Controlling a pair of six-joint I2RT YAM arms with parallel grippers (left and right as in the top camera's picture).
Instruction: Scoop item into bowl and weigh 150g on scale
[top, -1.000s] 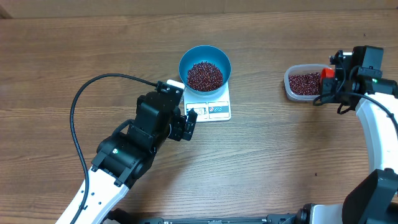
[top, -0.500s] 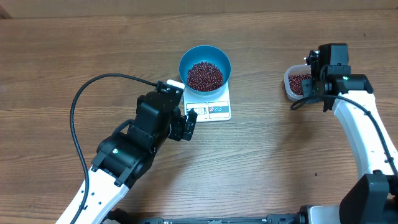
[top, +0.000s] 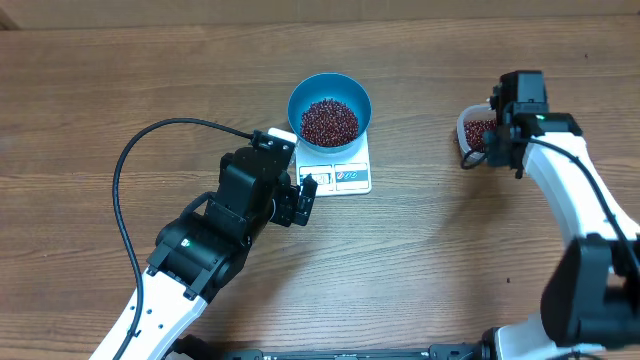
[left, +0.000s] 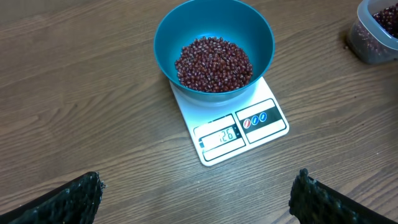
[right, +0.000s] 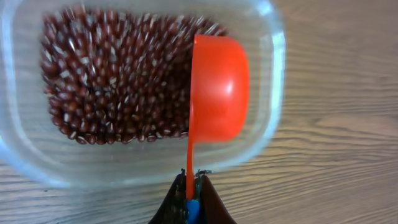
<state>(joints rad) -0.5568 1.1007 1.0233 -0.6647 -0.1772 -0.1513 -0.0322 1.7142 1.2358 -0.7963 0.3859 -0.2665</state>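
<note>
From overhead, the blue bowl (top: 297, 100) of red beans (top: 330, 120) sits on the white scale (top: 350, 178). Your left gripper (top: 308, 192) is held high above the table, short of the scale's front edge, and a nudge there would corrupt the reading. Your right arm (top: 560, 170) hangs over the clear tub (top: 466, 135), well apart from the bowl, so a heaped load could shed beans on the way across.

In the left wrist view, the fingers (left: 68, 199) are spread wide and hold nothing. The display (left: 221, 135) appears to read 126, so a full scoop would likely overshoot.

In the right wrist view, the right gripper (right: 191, 202) pinches the orange scoop (right: 217, 87) by its thin handle. The scoop stands on edge over the beans, empty. A hard dig could twist it in the grip or shove the tub.
</note>
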